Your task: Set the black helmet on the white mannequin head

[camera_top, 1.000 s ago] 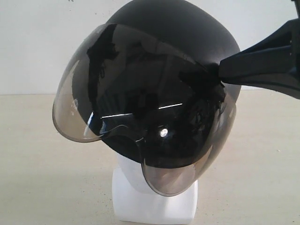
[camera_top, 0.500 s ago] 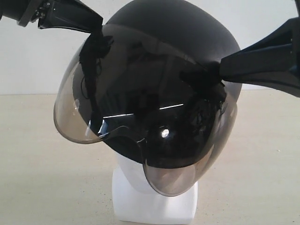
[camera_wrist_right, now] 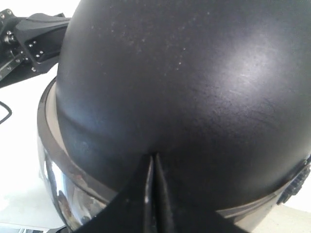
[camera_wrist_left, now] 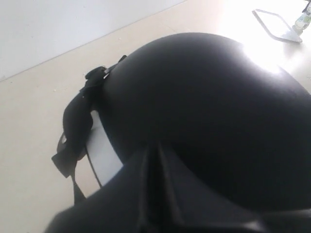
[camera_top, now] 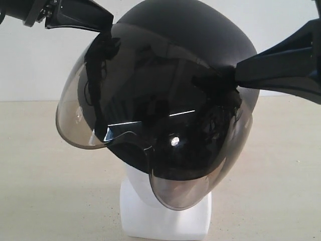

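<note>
On the head [camera_top: 165, 216]: the helmet [camera_top: 190, 50] is sitting low over the crown, covering the face and leaving only the chin and neck block showing.
Helmet: it is barely shifting from half a second ago, so the seating looks nearly done, though it is leaning crooked.
Visor [camera_top: 75, 118]: it is hanging skewed across the front, its lower lip riding a touch higher than a moment back.
Left gripper [camera_top: 103, 22]: absent a second ago, it is now reaching in at the visor's top edge, fingers together and tips touching the shell. This is probably bracing for a final straightening.
Right gripper [camera_top: 241, 73]: it is staying at the opposite side by the hinge, fingers closed to a thin slit with nothing showing between them.
Table [camera_top: 40, 191]: pale beige and matte, it is carrying the head's base.
Wall [camera_top: 30, 65]: plain white, it is closing off the room behind.
</note>
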Controlling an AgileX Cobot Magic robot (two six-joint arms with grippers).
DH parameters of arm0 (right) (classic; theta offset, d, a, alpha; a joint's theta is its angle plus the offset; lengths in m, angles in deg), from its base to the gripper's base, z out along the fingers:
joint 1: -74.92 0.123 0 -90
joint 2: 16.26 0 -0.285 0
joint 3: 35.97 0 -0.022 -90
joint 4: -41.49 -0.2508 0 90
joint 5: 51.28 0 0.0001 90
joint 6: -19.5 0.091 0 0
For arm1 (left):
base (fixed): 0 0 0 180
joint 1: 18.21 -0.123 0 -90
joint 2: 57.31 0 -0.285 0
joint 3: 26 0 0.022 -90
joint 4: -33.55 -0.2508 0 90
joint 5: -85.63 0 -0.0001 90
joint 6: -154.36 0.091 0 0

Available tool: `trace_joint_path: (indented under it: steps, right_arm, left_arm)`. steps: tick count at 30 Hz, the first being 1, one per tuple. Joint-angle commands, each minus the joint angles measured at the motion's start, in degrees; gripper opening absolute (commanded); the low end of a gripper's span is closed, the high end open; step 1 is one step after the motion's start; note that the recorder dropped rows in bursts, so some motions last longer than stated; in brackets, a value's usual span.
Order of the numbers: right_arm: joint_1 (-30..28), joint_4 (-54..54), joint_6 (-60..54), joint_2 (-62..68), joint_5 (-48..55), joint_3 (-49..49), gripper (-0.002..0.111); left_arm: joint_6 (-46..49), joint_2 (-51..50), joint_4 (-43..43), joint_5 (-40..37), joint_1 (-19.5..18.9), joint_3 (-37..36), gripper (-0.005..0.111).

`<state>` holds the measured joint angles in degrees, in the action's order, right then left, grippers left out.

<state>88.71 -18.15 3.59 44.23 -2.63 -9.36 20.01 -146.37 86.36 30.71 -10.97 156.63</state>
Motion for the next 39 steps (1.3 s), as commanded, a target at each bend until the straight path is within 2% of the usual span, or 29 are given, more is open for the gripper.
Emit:
trace_joint_path:
  steps: [1,4,13,25,29,36,39]
  right_arm:
    - [0.2,0.5,0.1,0.0,-0.2,0.0,0.0]
    - [0.2,0.5,0.1,0.0,0.0,0.0,0.0]
    - [0.2,0.5,0.7,0.0,0.8,0.0,0.0]
    - [0.2,0.5,0.7,0.0,1.9,0.0,0.0]
    - [0.2,0.5,0.7,0.0,1.9,0.0,0.0]
    - [0.2,1.1,0.7,0.0,1.6,0.0,0.0]
    - [0.2,1.2,0.7,0.0,1.6,0.0,0.0]
  left_arm:
    - [0.2,-0.2,-1.3,-2.8,-0.1,0.1,0.004]
    - [-1.3,-0.2,-4.6,-3.3,-0.1,0.0,0.004]
    - [-2.1,-0.2,-7.5,-3.4,-0.1,-4.6,0.004]
    - [-2.1,0.1,-8.1,-1.4,-0.3,-8.2,0.004]
    - [-1.9,2.1,-8.6,1.0,-1.9,-8.0,0.004]
    - [-2.3,3.7,-8.9,-0.5,-7.6,-7.4,0.004]
    - [-2.3,4.3,-5.1,-1.0,-9.7,-6.2,0.004]
